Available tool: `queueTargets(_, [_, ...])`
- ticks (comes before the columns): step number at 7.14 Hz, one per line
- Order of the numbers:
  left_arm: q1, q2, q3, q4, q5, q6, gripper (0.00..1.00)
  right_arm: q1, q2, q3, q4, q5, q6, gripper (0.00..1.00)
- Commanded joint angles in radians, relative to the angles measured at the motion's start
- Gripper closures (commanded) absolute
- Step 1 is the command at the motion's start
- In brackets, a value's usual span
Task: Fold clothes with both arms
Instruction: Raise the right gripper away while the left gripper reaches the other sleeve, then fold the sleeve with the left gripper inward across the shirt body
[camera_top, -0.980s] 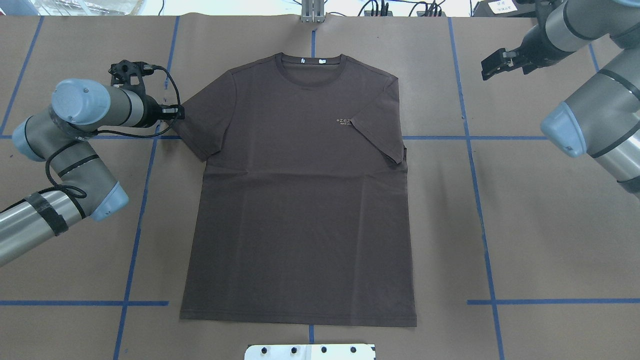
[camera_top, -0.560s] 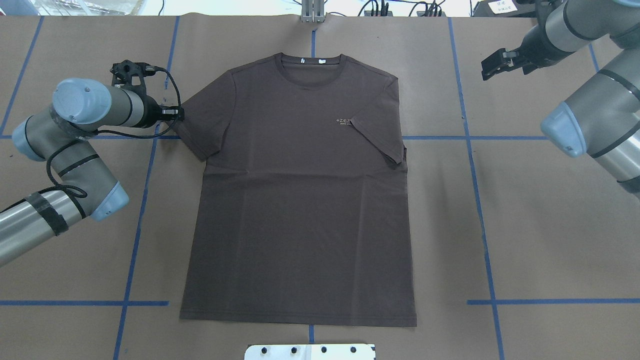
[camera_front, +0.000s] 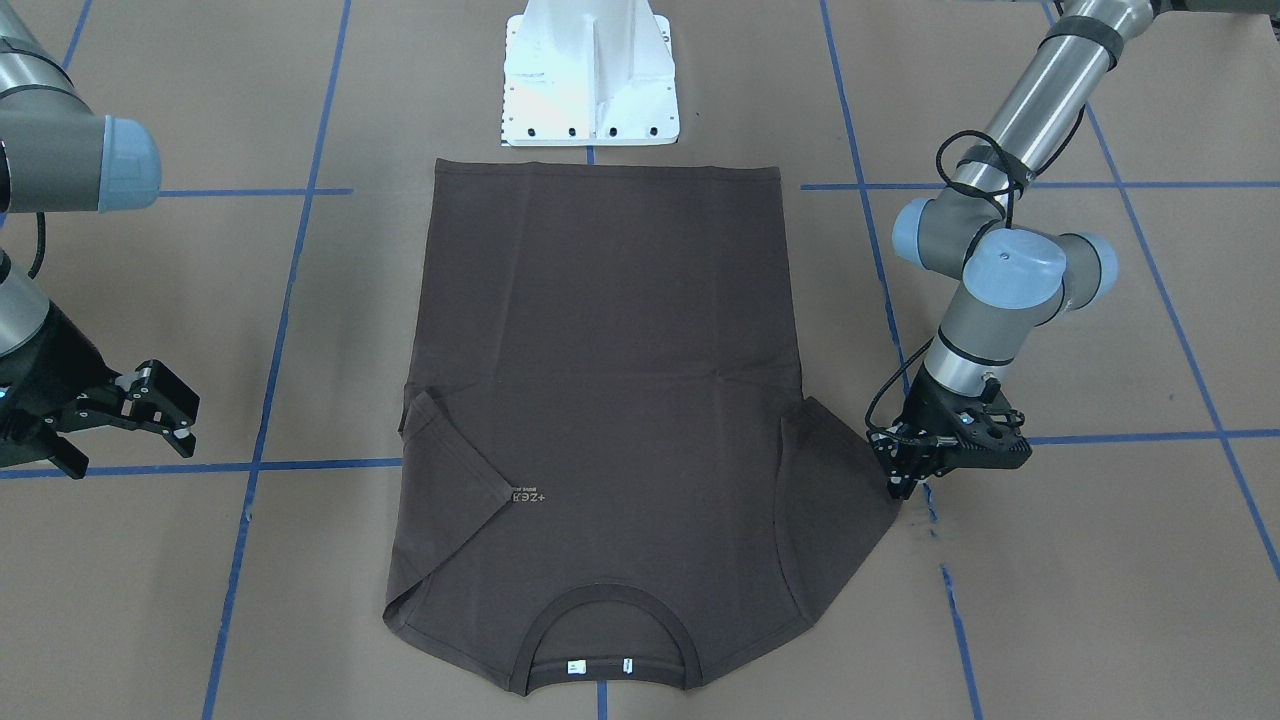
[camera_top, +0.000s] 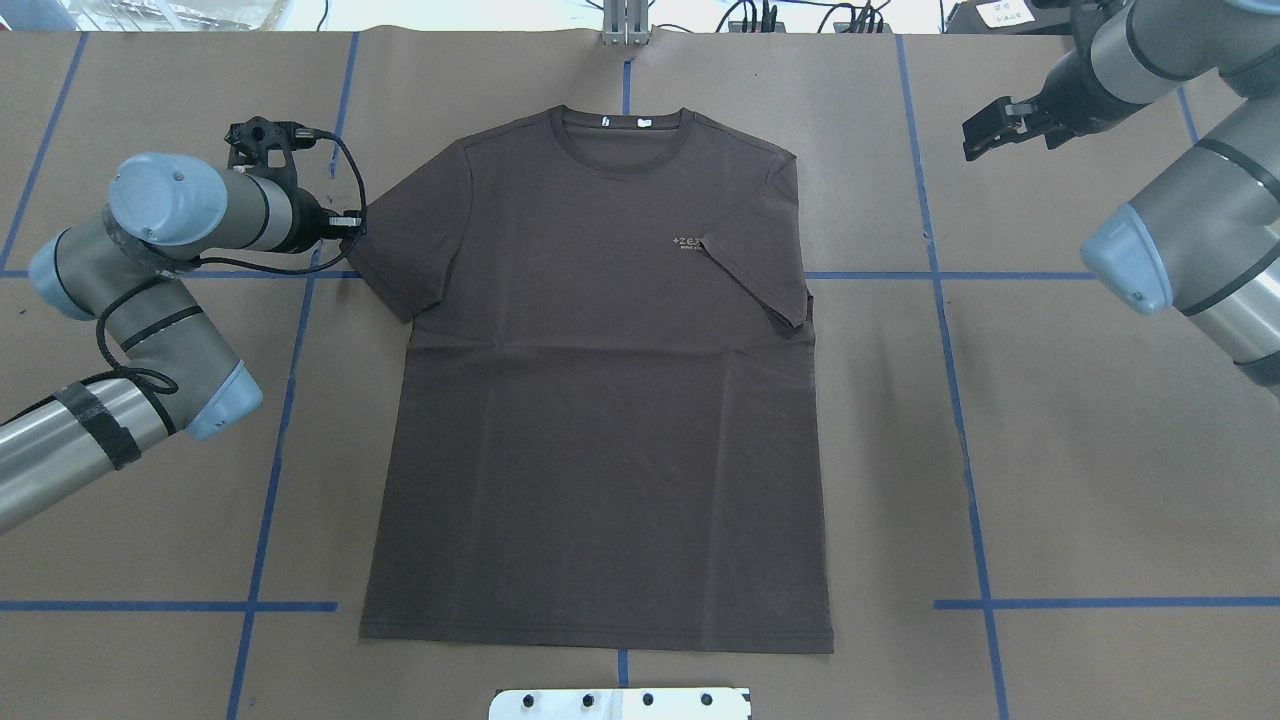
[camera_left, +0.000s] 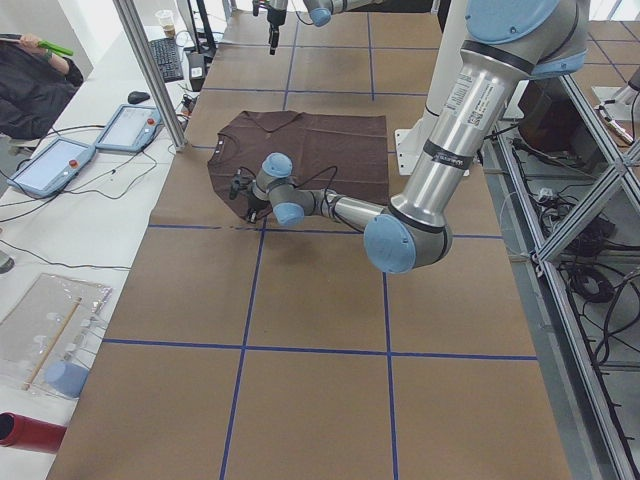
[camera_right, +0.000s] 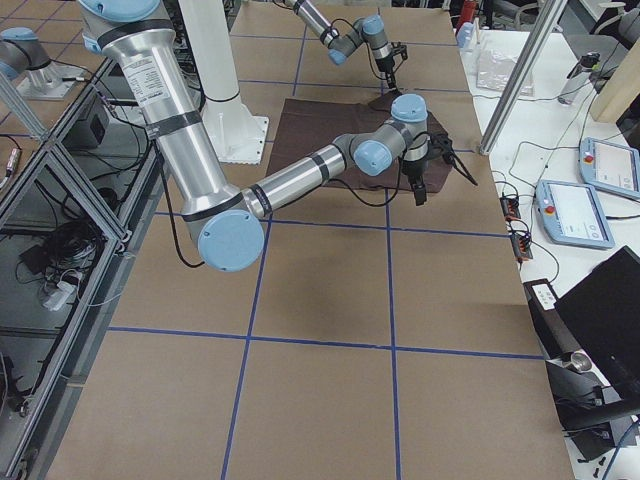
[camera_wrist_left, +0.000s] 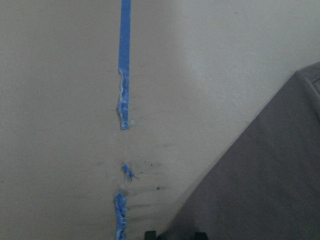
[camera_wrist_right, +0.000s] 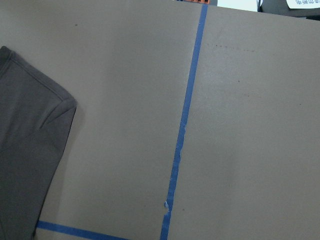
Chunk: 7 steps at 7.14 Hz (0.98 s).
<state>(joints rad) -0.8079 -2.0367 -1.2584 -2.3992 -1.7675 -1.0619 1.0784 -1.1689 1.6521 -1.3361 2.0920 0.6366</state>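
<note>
**Inspector:** How is the garment lying?

**Examiner:** The T-shirt (camera_top: 600, 400) is lying flat and chest up in the middle of the table (camera_top: 1050, 450), with the collar (camera_top: 620, 125) pointing away from the robot. The right-hand sleeve (camera_top: 760, 270) is lying folded in over the chest, touching the logo. The left-hand sleeve (camera_top: 400, 240) is lying spread out.

**Inspector:** And the grippers?

**Examiner:** The left gripper (camera_front: 903, 482) is sitting low at the hem of the spread sleeve. Its wrist view is showing only the fingertips (camera_wrist_left: 150, 234) at the cloth's edge, and I cannot tell whether they are pinching it. The right gripper (camera_front: 129, 452) is hanging well apart from the shirt with its fingers spread, carrying nothing.

**Inspector:** Your assessment?

**Examiner:** I am judging the job as barely begun. One sleeve is in, the second is pending, and the body folds are not yet made.
</note>
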Motion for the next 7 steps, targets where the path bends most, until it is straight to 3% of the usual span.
queueTargets(1, [0.001,-0.037,-0.068,0.143,-0.001,-0.012,1.0,0.0,0.0,0.0,0.0,-0.001,0.003,0.0])
queueTargets(4, [0.05,-0.172,-0.078,0.339,0.002,-0.125,1.0,-0.002,0.0,0.0,0.0,-0.001,0.006,0.0])
queueTargets(7, [0.081,-0.243,-0.018,0.35,0.002,-0.188,1.0,-0.003,0.0,-0.003,0.0,-0.003,0.008,0.0])
